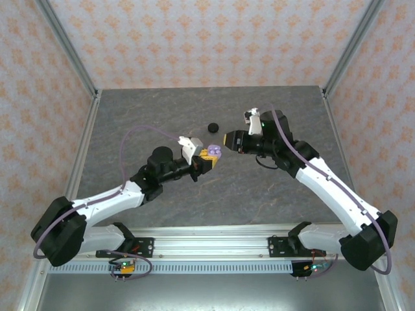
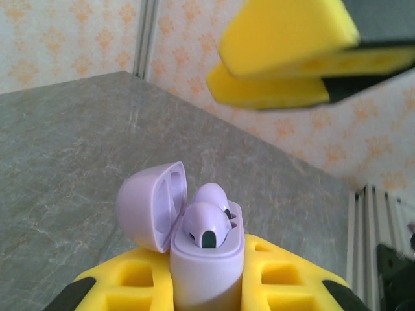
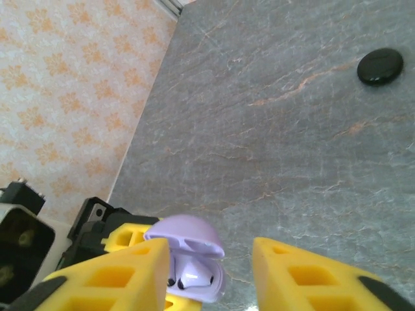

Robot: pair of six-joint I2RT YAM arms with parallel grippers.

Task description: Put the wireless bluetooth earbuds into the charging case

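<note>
Nearest the bases, the left gripper [image 1: 206,159] was clamped on the lilac charging case [image 2: 204,272], held over the table [image 1: 279,194] with its lid [image 2: 149,204] hinged open. Two earbuds [image 2: 206,223] sat in their wells (dark tips showing). Just beside the case but not touching it, the right gripper [image 1: 227,139] had its fingers parted and gripped nothing. Beyond lay a black puck [image 1: 211,127], well apart, with open grey surface running to the far wall [image 1: 207,39].

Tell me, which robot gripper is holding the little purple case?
The left gripper: it clamps the open purple case, which has earbuds sitting inside. The right gripper hangs open nearby, apart from the case.
</note>
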